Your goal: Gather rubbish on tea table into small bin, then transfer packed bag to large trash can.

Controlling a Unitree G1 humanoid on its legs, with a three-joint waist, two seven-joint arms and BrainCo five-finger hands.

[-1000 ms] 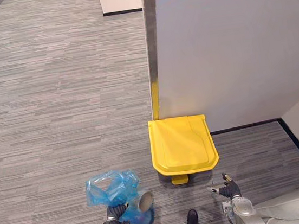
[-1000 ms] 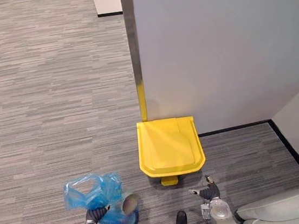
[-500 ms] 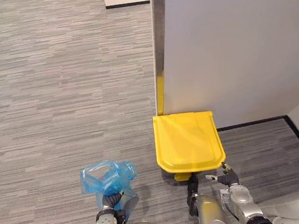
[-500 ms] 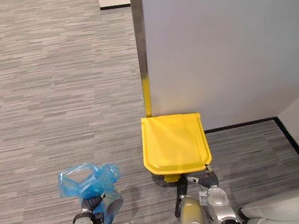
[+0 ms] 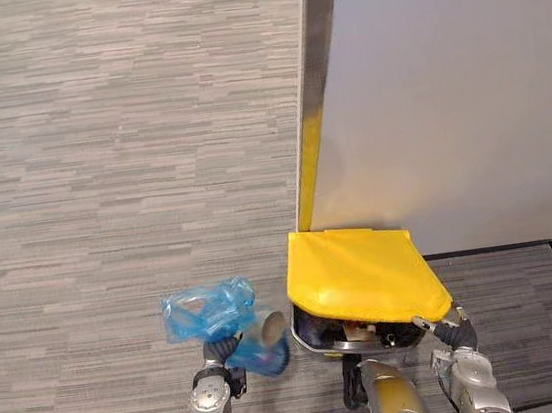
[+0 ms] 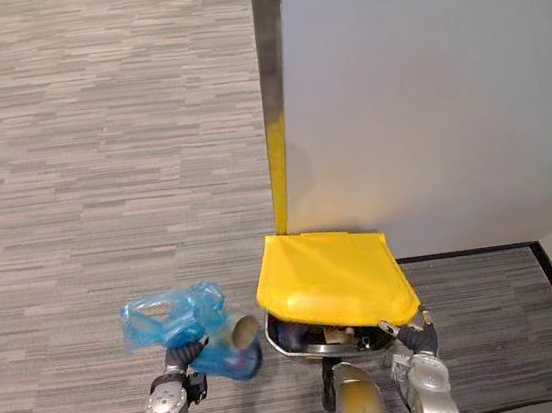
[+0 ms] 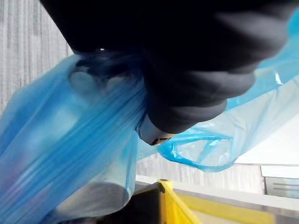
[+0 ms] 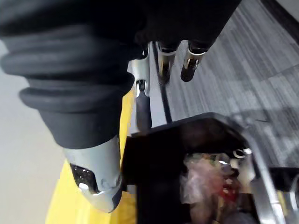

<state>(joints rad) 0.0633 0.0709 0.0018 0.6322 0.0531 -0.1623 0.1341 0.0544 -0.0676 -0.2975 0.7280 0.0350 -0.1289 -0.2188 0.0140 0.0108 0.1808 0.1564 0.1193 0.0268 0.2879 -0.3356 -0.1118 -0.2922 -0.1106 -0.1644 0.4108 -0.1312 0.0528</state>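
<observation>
Your left hand [image 5: 214, 355] clamps fingers on the crinkly translucent blue bag [image 5: 203, 311] (pale cylinder [image 5: 271, 326] bulging inside); right hand [image 5: 460, 333], fingers apart, beside the tilted glossy yellow lid [image 5: 360, 277].

The bag [image 5: 208, 310] hangs just left of the trash can [image 5: 360, 275], which stands against the wall [image 5: 444, 95].

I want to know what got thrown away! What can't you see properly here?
Contents of the blue bag: blurred in the left wrist view, wrapped in folds.
Inside the trash can: the yellow lid covers most in the eye views; rubbish blurs in the right wrist view.
Whether the right hand touches the lid: too small.
</observation>
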